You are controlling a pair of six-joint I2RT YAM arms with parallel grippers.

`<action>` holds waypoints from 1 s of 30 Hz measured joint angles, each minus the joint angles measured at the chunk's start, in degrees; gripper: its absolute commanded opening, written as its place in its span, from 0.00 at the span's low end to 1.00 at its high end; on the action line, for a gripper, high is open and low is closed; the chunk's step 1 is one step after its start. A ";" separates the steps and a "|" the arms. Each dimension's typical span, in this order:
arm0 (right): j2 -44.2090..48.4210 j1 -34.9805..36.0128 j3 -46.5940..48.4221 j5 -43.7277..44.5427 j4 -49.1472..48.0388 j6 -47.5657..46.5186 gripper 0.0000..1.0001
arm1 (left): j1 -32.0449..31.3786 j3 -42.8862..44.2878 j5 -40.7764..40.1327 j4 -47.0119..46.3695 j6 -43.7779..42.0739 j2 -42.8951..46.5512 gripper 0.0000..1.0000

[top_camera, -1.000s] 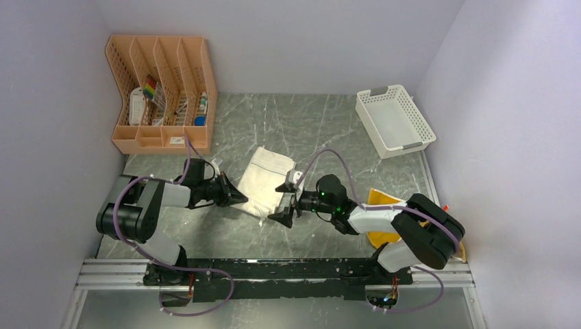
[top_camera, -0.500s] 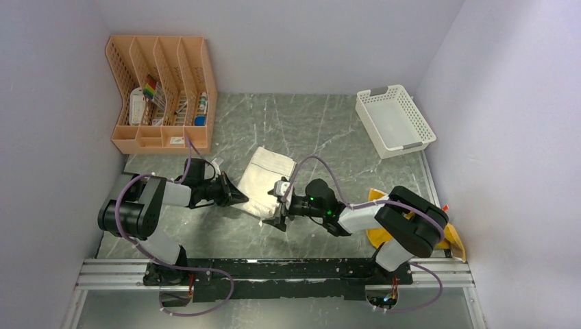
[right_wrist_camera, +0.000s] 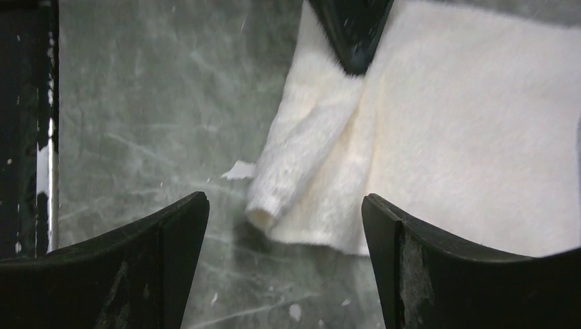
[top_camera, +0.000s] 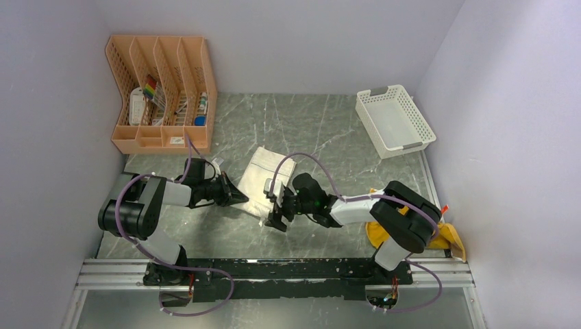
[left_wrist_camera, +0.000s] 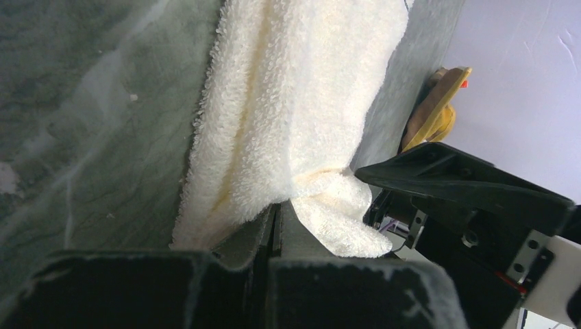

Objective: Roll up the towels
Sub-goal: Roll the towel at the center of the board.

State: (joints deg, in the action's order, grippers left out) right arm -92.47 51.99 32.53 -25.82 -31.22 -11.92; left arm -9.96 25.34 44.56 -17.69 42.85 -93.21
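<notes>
cream towel (top_camera: 264, 175) lies mid-counter (top_camera: 322, 130). its long axis runs from upper right to lower left of the top view, with the lower end pointing toward the arm bases. the left fingers (top_camera: 233, 196) are clamped on its left edge near that lower end, where the cloth bunches into a small curl. the right fingers (right_wrist_camera: 161, 264) stand apart just beside the lower right corner, the curl ahead between them and untouched. the yellow towel (top_camera: 449, 236) sits lower right, well apart, and a basket (top_camera: 395, 120) is upper right.
</notes>
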 measured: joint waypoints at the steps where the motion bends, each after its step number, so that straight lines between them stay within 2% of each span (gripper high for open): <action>1: 0.07 0.04 -0.37 0.04 0.68 0.11 0.83 | 0.00 0.00 0.00 0.00 0.00 0.00 0.07; 9: -0.28 0.22 -0.61 1.03 4.94 0.28 0.75 | 0.00 0.00 0.00 0.04 -0.20 0.00 0.07; 16: -1.95 0.20 0.50 1.38 4.85 0.17 0.59 | 0.00 0.00 -0.02 0.07 -0.20 0.00 0.07; 22: -2.60 0.20 0.63 1.77 3.72 -0.24 0.37 | 0.00 0.26 -0.07 0.70 -0.55 0.00 0.07; 27: -2.89 0.13 0.70 1.64 3.28 -0.70 0.04 | 0.00 0.37 -0.07 0.94 -0.63 -0.02 0.07; 28: -2.89 0.13 0.72 1.40 3.30 -0.76 0.00 | 0.00 0.39 -0.07 0.96 -0.63 -0.02 0.07; 30: -2.93 0.13 0.81 0.70 3.48 -0.81 0.00 | 0.00 0.44 -0.07 1.05 -0.66 -0.02 0.07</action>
State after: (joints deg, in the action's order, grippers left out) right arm -95.39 52.12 33.34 -25.12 -27.75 -12.73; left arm -9.96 25.78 44.49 -16.64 42.19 -93.23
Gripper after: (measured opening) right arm 0.042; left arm 0.075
